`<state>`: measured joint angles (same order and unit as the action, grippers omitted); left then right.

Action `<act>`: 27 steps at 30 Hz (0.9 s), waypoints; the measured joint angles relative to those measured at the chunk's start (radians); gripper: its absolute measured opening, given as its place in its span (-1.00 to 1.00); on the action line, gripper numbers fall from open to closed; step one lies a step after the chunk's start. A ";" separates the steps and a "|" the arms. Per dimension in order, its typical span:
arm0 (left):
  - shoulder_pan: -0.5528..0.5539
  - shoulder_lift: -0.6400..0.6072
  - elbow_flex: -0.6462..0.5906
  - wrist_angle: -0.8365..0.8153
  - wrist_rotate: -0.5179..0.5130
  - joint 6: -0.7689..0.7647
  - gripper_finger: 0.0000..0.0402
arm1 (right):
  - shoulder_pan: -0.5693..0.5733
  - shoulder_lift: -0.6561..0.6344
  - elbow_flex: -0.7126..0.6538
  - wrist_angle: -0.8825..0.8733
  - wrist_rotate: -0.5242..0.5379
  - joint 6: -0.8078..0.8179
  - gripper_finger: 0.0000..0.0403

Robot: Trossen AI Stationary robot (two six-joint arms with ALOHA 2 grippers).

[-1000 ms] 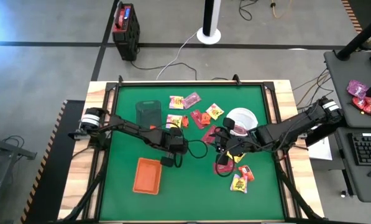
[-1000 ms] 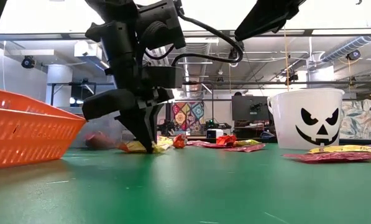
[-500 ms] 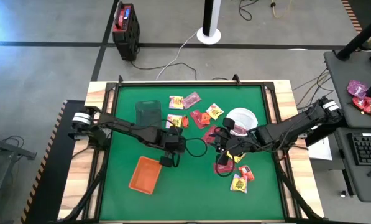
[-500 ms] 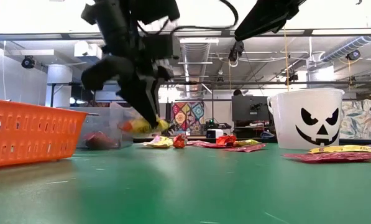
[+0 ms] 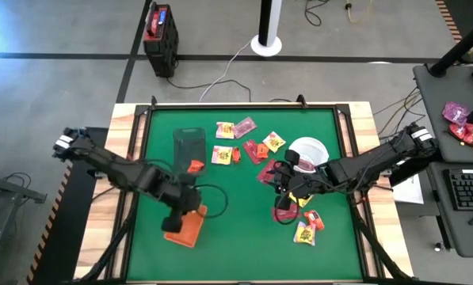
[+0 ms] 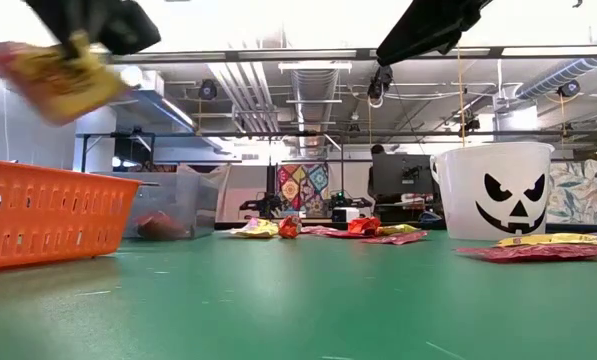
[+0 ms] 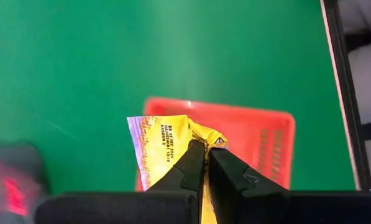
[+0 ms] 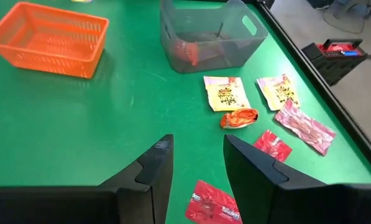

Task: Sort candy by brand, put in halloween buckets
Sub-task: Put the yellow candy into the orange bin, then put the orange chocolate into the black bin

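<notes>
Left gripper, clamped on yellow candy packet, hangs above orange tray near the desk's front-left; centre the packet over the tray before letting go; right gripper waits spread apart near white bucket.

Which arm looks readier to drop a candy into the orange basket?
The left arm: its claw is shut on a yellow candy packet directly above the orange basket. The right claw is open and empty near the white bucket.
</notes>
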<state>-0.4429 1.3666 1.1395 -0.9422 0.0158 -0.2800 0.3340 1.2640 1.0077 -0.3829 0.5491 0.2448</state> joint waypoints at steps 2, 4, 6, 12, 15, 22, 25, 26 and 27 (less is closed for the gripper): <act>-0.038 -0.004 -0.044 0.030 0.001 -0.025 -1.00 | 0.000 0.000 0.000 0.000 0.000 0.016 -0.34; -0.063 0.006 -0.087 0.088 0.003 -0.035 -1.00 | 0.000 0.000 0.000 0.000 -0.001 0.032 -0.32; -0.072 0.025 -0.116 0.141 0.000 -0.052 -1.00 | 0.000 0.000 0.000 0.000 -0.002 0.044 -0.30; -0.073 0.089 -0.144 0.163 -0.005 -0.165 -0.98 | 0.000 0.000 0.000 0.000 -0.008 0.071 -0.23; -0.073 0.108 -0.144 0.166 -0.005 -0.170 -0.90 | 0.000 0.000 0.000 0.000 -0.008 0.071 -0.20; -0.073 0.107 -0.144 0.165 -0.016 -0.144 -0.68 | 0.000 0.000 0.000 0.000 -0.007 0.091 -0.16; -0.074 0.065 -0.144 0.165 -0.065 -0.101 -0.63 | -0.013 0.000 0.012 -0.007 -0.003 0.114 -0.17; -0.074 0.045 -0.144 0.165 -0.104 -0.081 -0.63 | -0.024 0.000 0.025 -0.006 -0.003 0.127 -0.17; -0.074 0.024 -0.144 0.165 -0.144 -0.060 -0.63 | -0.036 0.000 0.039 -0.005 -0.003 0.131 -0.17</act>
<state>-0.5167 1.3902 0.9958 -0.7776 -0.1281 -0.3396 0.2979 1.2640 1.0463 -0.3874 0.5465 0.3757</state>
